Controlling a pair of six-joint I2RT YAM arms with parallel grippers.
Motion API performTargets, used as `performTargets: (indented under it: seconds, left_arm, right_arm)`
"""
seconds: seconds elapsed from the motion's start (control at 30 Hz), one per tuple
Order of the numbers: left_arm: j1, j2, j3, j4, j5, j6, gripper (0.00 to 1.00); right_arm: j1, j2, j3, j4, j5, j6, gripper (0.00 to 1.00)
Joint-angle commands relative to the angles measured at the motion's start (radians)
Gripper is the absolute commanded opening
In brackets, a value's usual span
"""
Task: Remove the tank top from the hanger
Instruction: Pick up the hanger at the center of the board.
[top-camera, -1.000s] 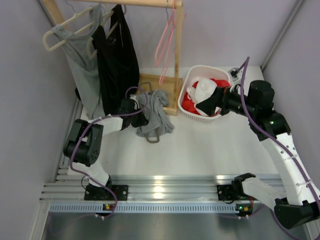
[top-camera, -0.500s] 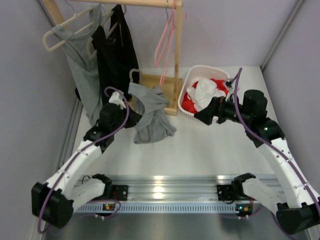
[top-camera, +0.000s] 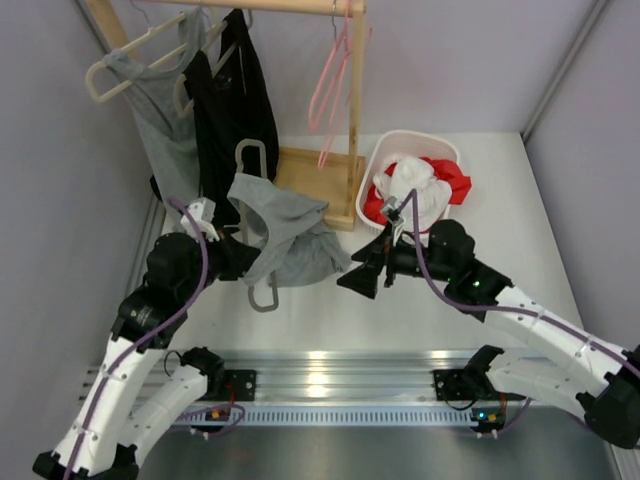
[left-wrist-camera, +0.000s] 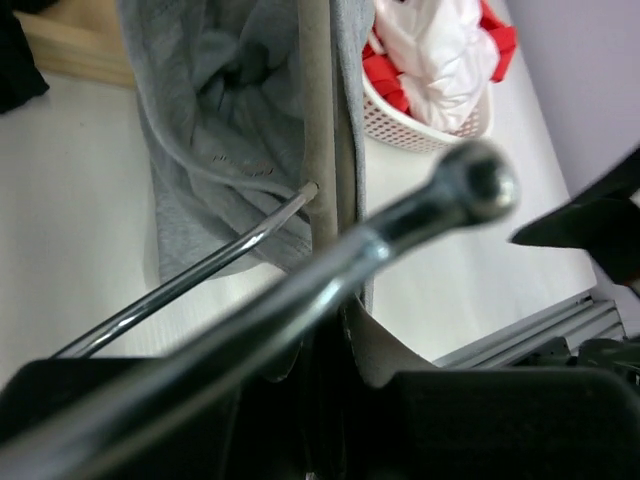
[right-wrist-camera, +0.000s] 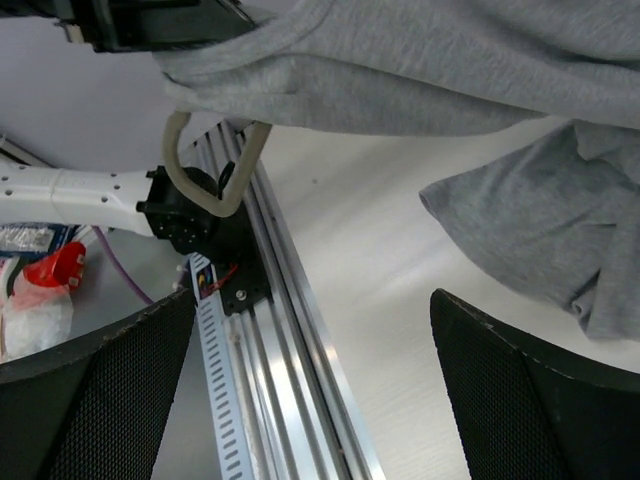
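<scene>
1. So, the hanger (left-wrist-camera: 318, 120) is seen held up off the tabletop (top-camera: 420, 300). Its long axis is laid crosswise to the left jaws: one looped end is pointed away toward the wooden rack (top-camera: 356, 130), the other back toward the arm bases. The chrome hook (left-wrist-camera: 470, 185) is stuck out past the left jaws, blurry in the left wrist view.
2. The gray tank top (top-camera: 285, 225) is still threaded on that hanger. It's draped over the bar and hung down on the side facing the right jaws, hem bunched at the bottom. Whether the hem is touching the tabletop can't be told.
3. Left jaws: clamped on the hanger at its middle, near the hook, with the tank top right in front of them.
4. Right jaws: spread wide with nothing held, moving just beside the low edge of the tank top. In the right wrist view the fabric is seen above and ahead of them, not touched.
5. So the tank top is found between the two sets of jaws.
6. Counts, roughly:
   - gray tank tops: two, one on the held hanger and a second gray tank top (top-camera: 165, 130) on the rack, beyond the left jaws
   - black garment (top-camera: 235, 110): one, next to it
   - white basket (top-camera: 375, 165): one, beyond the right jaws, with red and white clothes in it
</scene>
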Motion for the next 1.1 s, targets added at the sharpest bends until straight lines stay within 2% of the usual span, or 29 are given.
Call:
performTargets:
  seconds: [0.0,0.13,0.33,0.47,0.63,0.77,0.97,1.07]
  left_arm:
    - [0.0,-0.086,0.102,-0.09,0.053,0.037,0.0]
    - [0.001,-0.148,0.162,-0.133,0.17,0.042,0.0]
    - [0.0,-0.214,0.274,-0.171,0.346,0.046,0.0]
    - [0.001,-0.231,0.297,-0.184,0.492,0.017,0.0]
    - [0.001,-0.247,0.345,-0.223,0.594,-0.003,0.0]
    - [0.003,-0.248,0.334,-0.234,0.738,-0.026,0.0]
    - [0.003,-0.256,0.313,-0.236,0.765,-0.043,0.0]
    - [0.001,-0.256,0.297,-0.236,0.778,-0.047,0.0]
  right_arm:
    - [0.088,0.065,-0.012,0.316,0.044,0.005,0.99]
    - [0.154,0.162,-0.025,0.508,0.063,-0.032,0.99]
    - [0.245,0.161,0.007,0.573,0.094,-0.165,0.99]
    - [0.279,0.111,0.037,0.55,0.083,-0.239,0.99]
    - [0.279,0.004,0.059,0.515,0.061,-0.256,0.99]
    - [0.279,-0.057,0.09,0.453,0.014,-0.276,0.99]
    - [0.279,-0.03,0.168,0.372,-0.009,-0.288,0.99]
    - [0.28,0.03,0.22,0.378,-0.087,-0.256,0.99]
